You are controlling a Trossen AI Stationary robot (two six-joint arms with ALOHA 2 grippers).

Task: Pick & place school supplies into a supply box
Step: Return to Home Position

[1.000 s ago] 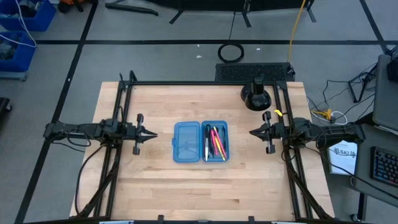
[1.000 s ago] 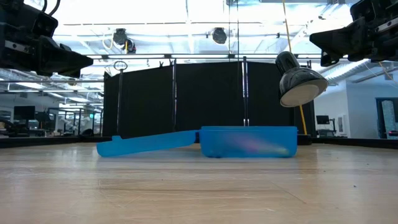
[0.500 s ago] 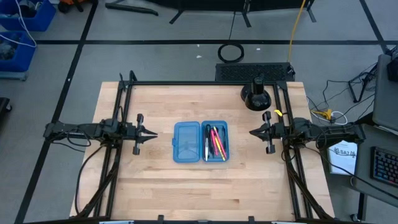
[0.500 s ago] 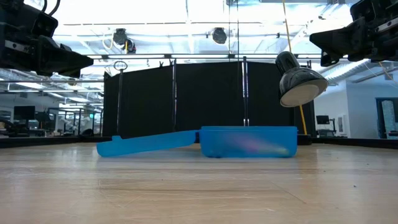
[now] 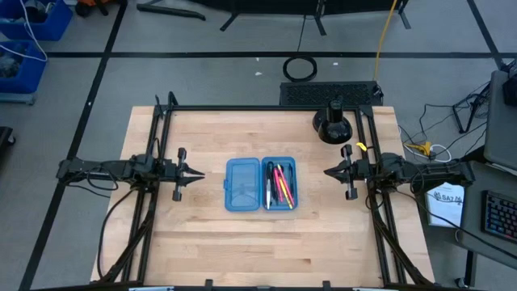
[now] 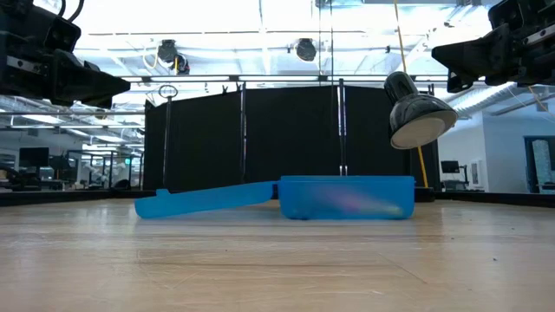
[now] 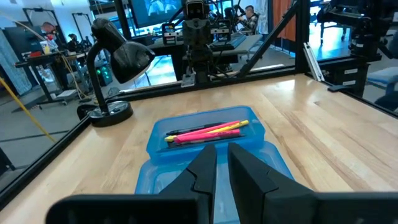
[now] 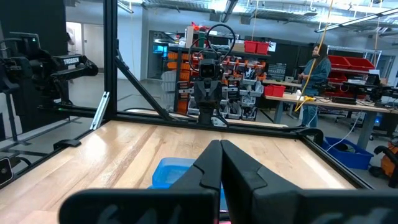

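Wooden table (image 5: 202, 242) with open blue supply box (image 5: 260, 184) at centre, black lamp (image 5: 334, 125) near one corner.

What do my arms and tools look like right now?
The left arm and right arm are dark, slim and jointed, with black cables trailing. The left tool and right tool each taper to two black wedge-shaped fingers.
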